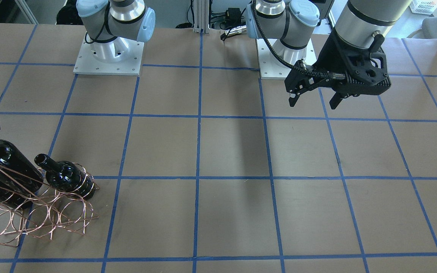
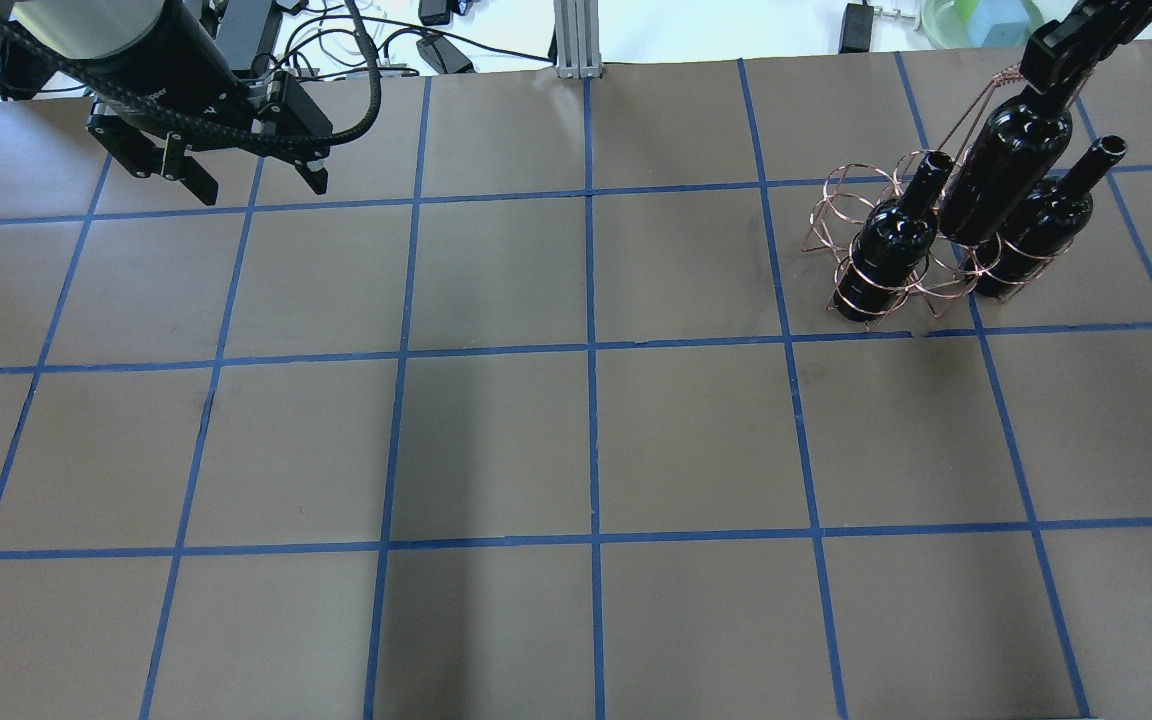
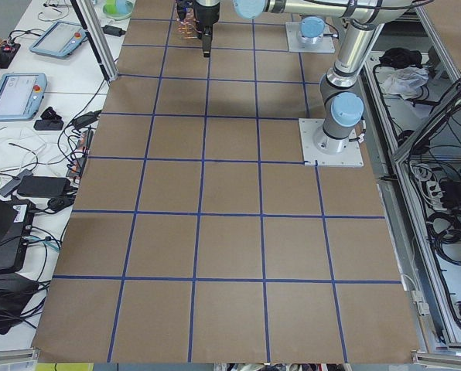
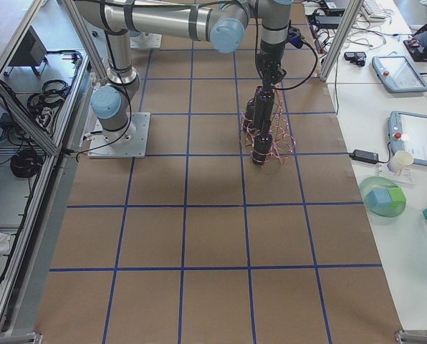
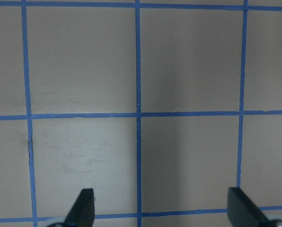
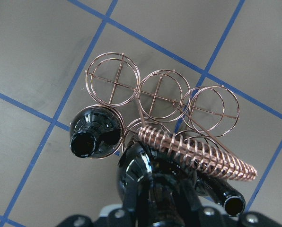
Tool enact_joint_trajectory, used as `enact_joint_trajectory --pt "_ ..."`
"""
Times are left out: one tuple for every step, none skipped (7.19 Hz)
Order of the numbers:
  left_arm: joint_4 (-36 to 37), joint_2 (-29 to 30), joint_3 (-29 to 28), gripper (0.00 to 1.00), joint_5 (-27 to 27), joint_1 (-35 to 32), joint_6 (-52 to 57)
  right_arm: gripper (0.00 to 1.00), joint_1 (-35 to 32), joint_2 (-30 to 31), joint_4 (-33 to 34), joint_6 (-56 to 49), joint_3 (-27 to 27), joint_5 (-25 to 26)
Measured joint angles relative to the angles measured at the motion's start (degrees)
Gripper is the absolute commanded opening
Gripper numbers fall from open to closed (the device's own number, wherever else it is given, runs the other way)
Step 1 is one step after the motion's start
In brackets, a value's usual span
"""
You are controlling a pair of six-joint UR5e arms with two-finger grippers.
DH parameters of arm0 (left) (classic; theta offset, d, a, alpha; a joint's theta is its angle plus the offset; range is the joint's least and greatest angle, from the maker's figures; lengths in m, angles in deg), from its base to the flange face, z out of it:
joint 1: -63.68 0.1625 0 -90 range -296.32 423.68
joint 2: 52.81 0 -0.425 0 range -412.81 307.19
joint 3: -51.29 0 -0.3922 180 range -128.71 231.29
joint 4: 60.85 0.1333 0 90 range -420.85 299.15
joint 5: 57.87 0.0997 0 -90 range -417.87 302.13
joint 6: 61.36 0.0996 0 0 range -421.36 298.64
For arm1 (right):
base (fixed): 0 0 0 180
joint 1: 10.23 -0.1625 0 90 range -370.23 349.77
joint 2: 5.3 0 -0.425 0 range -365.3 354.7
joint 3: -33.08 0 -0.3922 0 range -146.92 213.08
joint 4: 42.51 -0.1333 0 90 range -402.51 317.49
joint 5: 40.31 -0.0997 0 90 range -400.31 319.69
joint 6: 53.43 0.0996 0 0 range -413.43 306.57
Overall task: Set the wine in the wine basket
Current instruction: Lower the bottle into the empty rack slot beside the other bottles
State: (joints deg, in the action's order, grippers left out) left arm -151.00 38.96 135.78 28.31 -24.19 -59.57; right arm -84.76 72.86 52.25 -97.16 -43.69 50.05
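Note:
My right gripper (image 2: 1061, 62) is shut on the neck of a glossy black wine bottle (image 2: 1006, 170). It holds the bottle nearly upright, with the lower end just above the loops of the copper wire basket (image 2: 841, 205), between two other bottles. One of these (image 2: 891, 240) stands in a front loop and the other (image 2: 1046, 225) in a loop to the right. In the right wrist view the held bottle (image 6: 148, 184) lies below the coiled handle (image 6: 198, 151). In the front view the held bottle (image 1: 6, 167) is over the basket (image 1: 40, 216). My left gripper (image 2: 236, 185) is open and empty, far to the left.
The basket's back row has three empty loops (image 6: 160, 92). The table is brown paper with a blue tape grid (image 2: 591, 370). The left wrist view shows only bare grid between open fingertips (image 5: 84, 203). Cables and an aluminium post (image 2: 571, 40) lie beyond the far edge.

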Motion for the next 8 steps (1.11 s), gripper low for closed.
enact_joint_trajectory --pt "0.0 -0.1 0.0 1.00 0.1 0.1 0.3 0.00 0.0 -0.5 0.4 0.0 -0.2 0.0" --pt "0.1 -0.1 0.0 1.00 0.1 0.2 0.4 0.00 0.0 -1.1 0.6 0.0 -0.3 0.1" --pt "0.1 -0.1 0.1 1.00 0.1 0.2 0.4 0.00 0.0 -1.6 0.7 0.0 -0.4 0.2" --pt "0.1 0.0 0.1 1.00 0.2 0.2 0.3 0.00 0.0 -1.9 0.7 0.0 -0.4 0.4" --pt "0.1 0.0 0.1 1.00 0.2 0.2 0.2 0.00 0.0 -2.2 0.6 -0.1 -0.5 0.6" --pt "0.1 0.0 0.1 1.00 0.2 0.1 0.2 0.00 0.0 -2.4 0.6 -0.1 -0.6 0.5" --pt "0.1 0.0 0.1 1.00 0.2 0.0 0.1 0.00 0.0 -2.7 0.6 -0.4 -0.7 0.3" --pt "0.1 0.0 0.1 1.00 0.2 -0.1 0.1 0.00 0.0 -3.1 0.8 -1.0 -0.7 0.2"
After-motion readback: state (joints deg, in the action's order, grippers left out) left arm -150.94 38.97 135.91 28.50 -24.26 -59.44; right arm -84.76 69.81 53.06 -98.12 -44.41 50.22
